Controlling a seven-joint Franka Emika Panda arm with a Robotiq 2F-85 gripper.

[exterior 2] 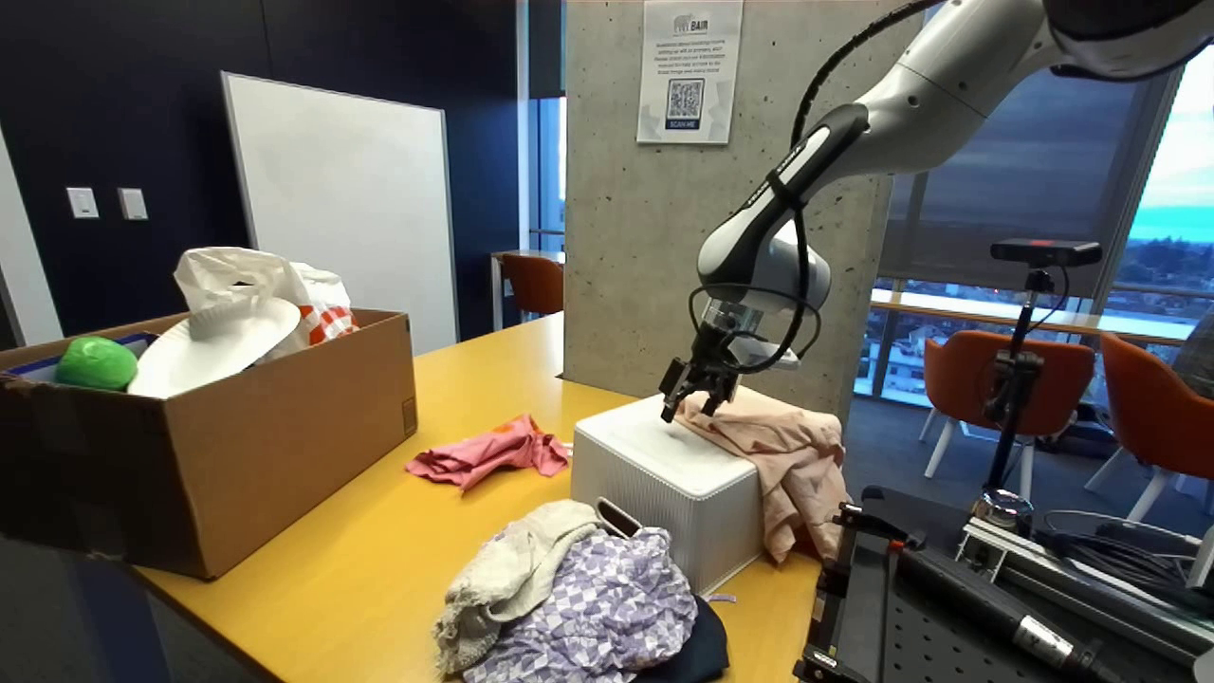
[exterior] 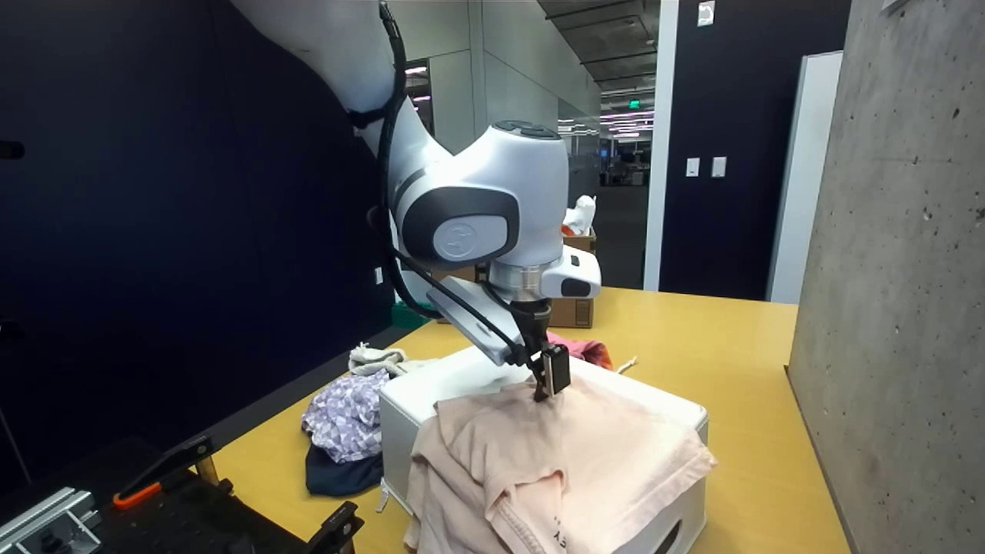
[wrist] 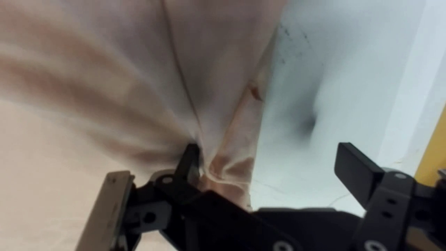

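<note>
Room over box [exterior 2: 654, 452] (cloth [exterior 2: 792, 446] partway across)

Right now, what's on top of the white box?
A peach cloth covers part of the white box and hangs over its side; bare top shows beside it. Open end effector at the cloth's edge. Anything beneath the cloth is hidden.

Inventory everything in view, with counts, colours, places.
draped cloth: 1, peach, over box
box: 1, white, on table
crumpled cloth: 1, pink, on table
patterned cloth: 1, purple-white, beside box
fringed cloth: 1, cream, beside patterned cloth
dark cloth: 1, navy, under patterned cloth
carton: 1, brown, on table
bags: count unclear, white, in carton
table: 1, yellow, under box
pillar: 1, grey, beside table
whiteboard: 1, white, beyond table
chairs: at least 3, orange, beyond table
camera: 1, black, on stand
arm: 1, white, above box
gripper: 1, black, open, at draped cloth
</note>
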